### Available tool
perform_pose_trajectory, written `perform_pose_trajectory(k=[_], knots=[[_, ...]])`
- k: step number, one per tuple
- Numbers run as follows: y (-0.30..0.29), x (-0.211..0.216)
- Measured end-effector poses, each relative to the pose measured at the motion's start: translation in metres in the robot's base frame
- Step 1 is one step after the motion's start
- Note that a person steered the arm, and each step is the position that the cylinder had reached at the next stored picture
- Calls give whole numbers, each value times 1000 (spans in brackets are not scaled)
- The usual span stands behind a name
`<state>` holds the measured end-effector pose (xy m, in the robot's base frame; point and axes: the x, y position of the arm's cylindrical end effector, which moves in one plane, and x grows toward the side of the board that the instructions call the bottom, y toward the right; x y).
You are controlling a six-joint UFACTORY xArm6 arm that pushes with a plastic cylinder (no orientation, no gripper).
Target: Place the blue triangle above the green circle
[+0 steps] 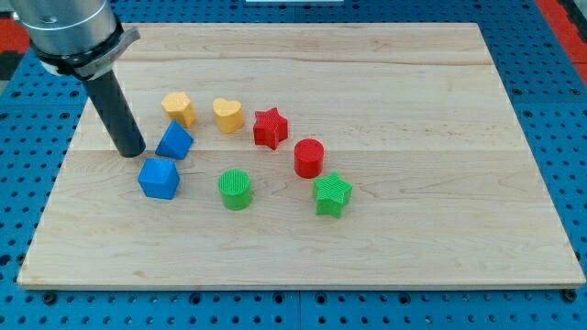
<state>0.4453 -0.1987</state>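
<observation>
Nearest the frame's bottom, on the wooden board (413,247): green star (332,194) right of centre, green circle (235,190) near centre, blue cube (159,178) to the left, all three apart from one another

Next row up: red cylinder (309,158), just up-left of the green star; blue triangle (174,141) in the left-centre of the frame, just above the blue cube and up-left of the green circle, not directly over it. Lies as a wedge, sloped face toward the frame's upper right; long axis too short to make out with certainty

My tip (131,152) down on the board just left of the blue triangle, close beside it, contact not clear; also up-left of the blue cube. Dark rod rising from there, leaning toward the frame's upper left into a grey metal collar (73,32) cut off by the frame's top-left corner. No pincer on this arm, only the bare rod, holding nothing

Farther back: red star (270,127) up-left of the red cylinder, yellow heart (228,115) left of it, yellow block (179,108) left again, just above the blue triangle

No containers on the board. Around the board, blue perforated table (550,101)
</observation>
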Motion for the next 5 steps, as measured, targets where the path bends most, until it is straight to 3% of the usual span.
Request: perform_pose_trajectory(k=[2, 3, 5], knots=[[-3, -8], [38, -8], [19, -15]])
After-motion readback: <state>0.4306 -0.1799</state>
